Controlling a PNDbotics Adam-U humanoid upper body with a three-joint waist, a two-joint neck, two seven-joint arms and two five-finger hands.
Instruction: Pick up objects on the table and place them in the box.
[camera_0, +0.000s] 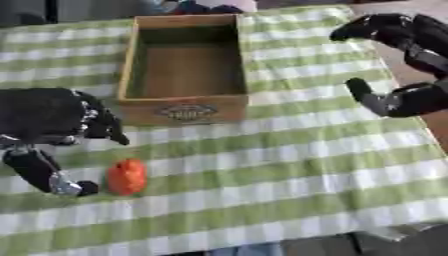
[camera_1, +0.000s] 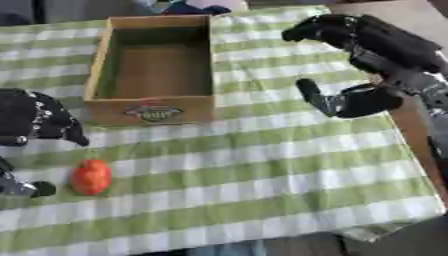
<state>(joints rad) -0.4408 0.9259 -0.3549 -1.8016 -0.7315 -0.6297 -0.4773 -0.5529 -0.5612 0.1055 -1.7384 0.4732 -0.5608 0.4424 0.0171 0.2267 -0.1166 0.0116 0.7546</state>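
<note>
Step in hand: approach to grasp, judged. Left hand beside orange object, fingers apart, thumb tip near object's left side, contact unclear. Object on table, in front of box, outside it. Roundish, no clear long axis. Next move: close fingers round object, lift, carry over box. Right hand idle, fingers apart, holding nothing.

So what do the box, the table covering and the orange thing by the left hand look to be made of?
The box looks like wood: tan, matte boards with a printed label on its front. The covering looks like woven cloth, green and white checks, matte, draping over the near edge. The orange thing is smooth and rounded, maybe plastic or real produce; I can't tell.
</note>
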